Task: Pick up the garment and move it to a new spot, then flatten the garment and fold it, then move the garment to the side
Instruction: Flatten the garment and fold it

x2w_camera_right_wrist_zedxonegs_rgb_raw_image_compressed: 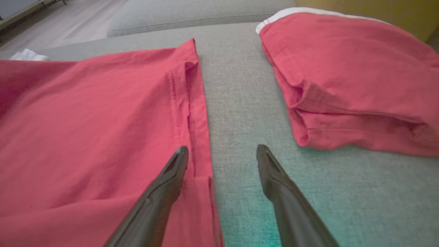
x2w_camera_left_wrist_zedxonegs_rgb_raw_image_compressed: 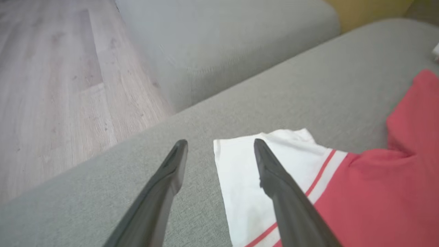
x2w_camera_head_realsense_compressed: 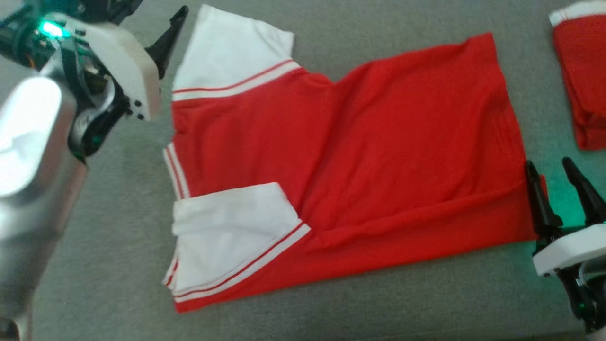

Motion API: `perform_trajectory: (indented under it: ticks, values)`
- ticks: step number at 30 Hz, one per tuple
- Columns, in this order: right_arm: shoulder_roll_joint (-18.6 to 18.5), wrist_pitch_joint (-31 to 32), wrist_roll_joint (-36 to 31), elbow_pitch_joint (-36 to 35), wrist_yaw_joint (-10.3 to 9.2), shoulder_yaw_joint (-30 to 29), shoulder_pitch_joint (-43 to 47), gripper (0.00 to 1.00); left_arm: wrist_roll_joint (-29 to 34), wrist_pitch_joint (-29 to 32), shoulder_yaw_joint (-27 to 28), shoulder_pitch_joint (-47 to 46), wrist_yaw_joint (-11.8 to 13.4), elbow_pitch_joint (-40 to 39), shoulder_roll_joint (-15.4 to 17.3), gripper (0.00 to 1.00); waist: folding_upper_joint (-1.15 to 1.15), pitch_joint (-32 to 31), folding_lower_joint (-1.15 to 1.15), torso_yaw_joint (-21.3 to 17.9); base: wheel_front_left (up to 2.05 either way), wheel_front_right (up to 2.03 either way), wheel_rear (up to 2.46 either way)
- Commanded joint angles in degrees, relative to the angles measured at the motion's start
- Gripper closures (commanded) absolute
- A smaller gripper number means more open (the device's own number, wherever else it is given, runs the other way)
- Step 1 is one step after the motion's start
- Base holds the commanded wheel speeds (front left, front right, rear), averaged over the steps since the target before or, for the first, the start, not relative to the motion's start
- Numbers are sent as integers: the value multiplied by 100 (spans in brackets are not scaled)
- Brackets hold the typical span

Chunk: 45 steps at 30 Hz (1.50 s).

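As left fingers and right fingers gape empty, a folded bundle lies beside the garment.

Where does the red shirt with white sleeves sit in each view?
Head view: the red shirt lies across the centre, sleeves toward the left.
Left wrist view: lower right, with its white sleeve at the open left gripper.
Right wrist view: left half, with its hem running down to the open right gripper.
Shared landmark: the grey cushion under the shirt.

Garment matt woven cloth; couch coarse grey fabric; floor smooth wood.
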Motion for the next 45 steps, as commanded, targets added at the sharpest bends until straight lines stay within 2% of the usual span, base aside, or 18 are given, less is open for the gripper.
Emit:
perform_trajectory:
  ticks: [1, 8, 15, 24, 28, 29, 30, 31, 32, 35, 37, 41, 45]
  values:
    - [-178, -1, -52, -222, -5, 109, -74, 0, -60, 45, 150, -325, 12, 9, 346, 0, 0, 323, -2, -314, 0, 0, 0]
    - [-132, -29, -66, -332, -5, 271, -266, 0, -343, 11, -358, -907, 11, 891, 529, 0, 0, 618, -2, -623, 0, 0, 0]
    - [10, -94, -137, -259, -5, 425, -392, 0, -380, -131, -756, -1147, 11, 1478, 719, 0, 0, 650, -2, -901, 0, 0, 0]
    - [117, -176, -171, -181, -5, 438, -415, 0, -595, -70, -983, -1290, 10, 1920, 910, 0, 0, 681, -2, -1199, 0, 0, 0]
    - [167, -222, -170, -160, -5, 438, -437, 0, -797, 136, -1085, -1335, 10, 2051, 925, 0, 0, 719, -2, -1287, 0, 0, 0]
    - [176, -233, -171, -152, -5, 437, -441, 0, -861, 183, -1117, -1339, 10, 2048, 923, 22, 0, 726, -2, -1302, 0, 0, 0]
    - [185, -244, -174, -141, -5, 435, -445, 0, -931, 234, -1149, -1339, 10, 2041, 928, 53, 0, 731, -2, -1316, 0, 0, 0]
    - [192, -254, -175, -132, -5, 430, -448, 0, -1003, 288, -1183, -1338, 10, 2028, 936, 71, 0, 735, -2, -1326, 0, 0, 0]
    - [198, -263, -176, -121, -5, 425, -451, 0, -1085, 352, -1216, -1329, 10, 2012, 945, 100, 0, 735, -2, -1335, 0, 0, 0]
    - [208, -278, -186, -88, -5, 390, -454, 0, -1318, 531, -1330, -1302, 10, 1917, 994, 100, 0, 710, -2, -1340, 0, 0, 0]
    - [210, -278, -193, -91, -5, 356, -460, 0, -1326, 419, -1409, -1329, 10, 1810, 1054, 100, 0, 688, -2, -1327, 0, 0, 0]
    - [187, -239, -216, -156, -5, 301, -488, 0, -1180, -150, -1627, -1408, 10, 1587, 1143, 100, 0, 599, -2, -1243, 0, 0, 0]
    - [116, -129, -178, -276, -5, 240, -516, 0, -1072, -839, -1838, -1518, 10, 1420, 1088, 100, 0, 472, -2, -1023, 0, 0, 0]
